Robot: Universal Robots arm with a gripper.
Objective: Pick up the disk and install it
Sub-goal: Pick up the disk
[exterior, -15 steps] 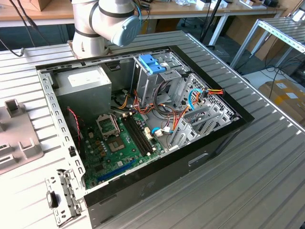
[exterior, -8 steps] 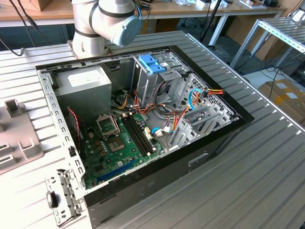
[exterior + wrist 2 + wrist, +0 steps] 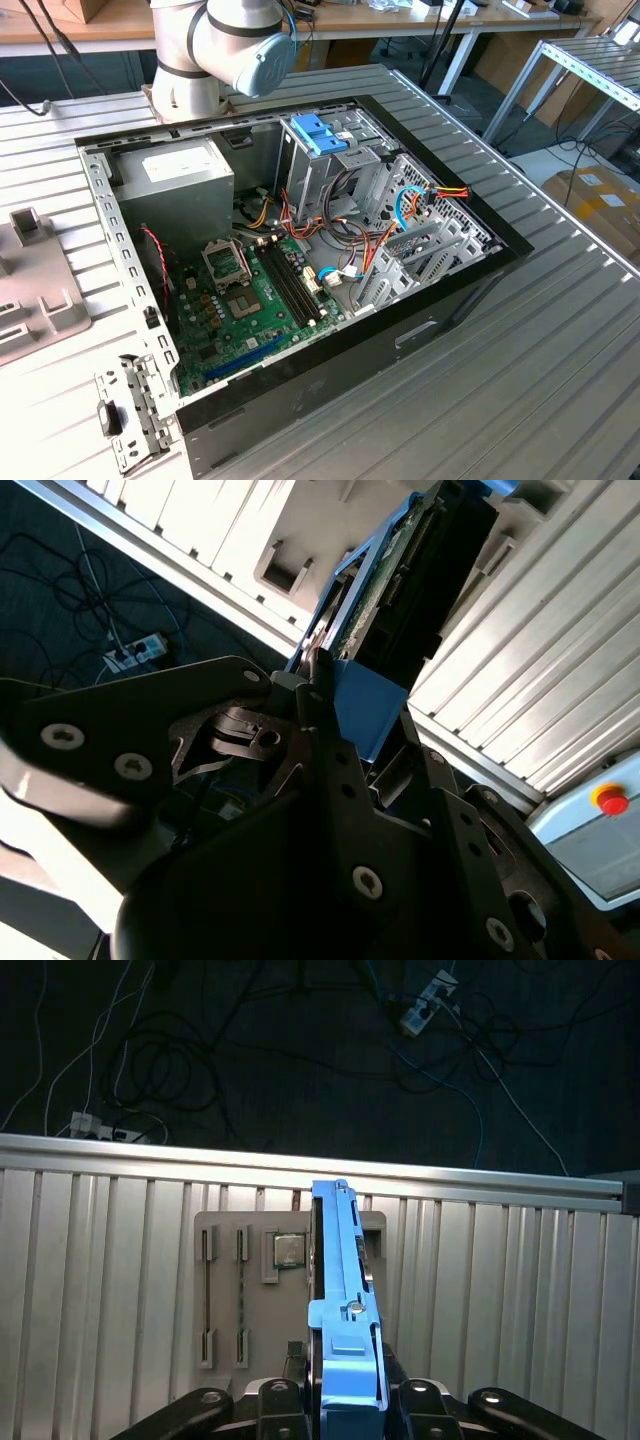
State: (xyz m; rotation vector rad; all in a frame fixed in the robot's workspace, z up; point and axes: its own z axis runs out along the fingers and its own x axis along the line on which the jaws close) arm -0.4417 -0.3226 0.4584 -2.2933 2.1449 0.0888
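The disk (image 3: 345, 1300) stands on edge between my gripper's fingers, seen along its bright blue rail in the first wrist view. In the second wrist view the disk (image 3: 400, 570) shows its dark body, blue frame and blue tab end. My gripper (image 3: 345, 1405) is shut on the tab end of the disk, one dark finger (image 3: 330, 730) on each side. The disk is over a grey slotted holder (image 3: 225, 1290) on the ribbed table. I cannot tell whether it touches the holder. The open computer case (image 3: 450, 290) lies on the table in the exterior view.
Inside the case are a grey power supply box (image 3: 185, 175), a green motherboard (image 3: 240, 300), loose cables (image 3: 340, 235) and a metal drive cage with a pale blue latch (image 3: 320, 135). The robot arm's base (image 3: 220, 50) stands behind the case. A chip (image 3: 290, 1250) sits in the holder.
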